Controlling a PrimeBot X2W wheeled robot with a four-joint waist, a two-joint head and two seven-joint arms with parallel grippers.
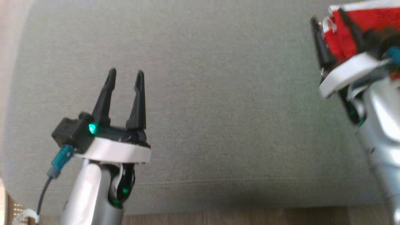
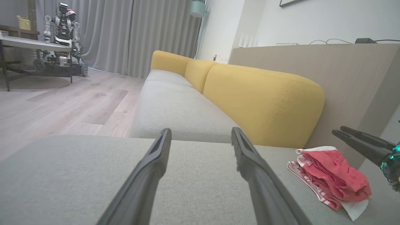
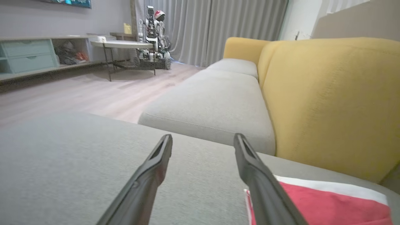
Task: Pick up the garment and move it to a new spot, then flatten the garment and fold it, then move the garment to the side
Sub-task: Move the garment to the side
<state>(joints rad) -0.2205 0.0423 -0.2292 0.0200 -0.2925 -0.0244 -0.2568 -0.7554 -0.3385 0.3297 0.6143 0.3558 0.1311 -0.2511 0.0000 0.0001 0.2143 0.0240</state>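
**Left gripper** [image 1: 126, 74]: two long dark fingers, near parallel and spread apart, nothing between them. It sits at the lower left of the head view, tips pointing up.

**Left forearm** [image 1: 89, 193]: silver, rising from the bottom edge. It is capped by a white wrist collar [image 1: 117, 153], with a green light lit beside the finger bases.

**Right gripper** [image 3: 203, 137]: fingers spread wide, gripping nothing.

**Right forearm** [image 1: 379, 125]: silver, blurred, at the right edge of the head view, leaning left.
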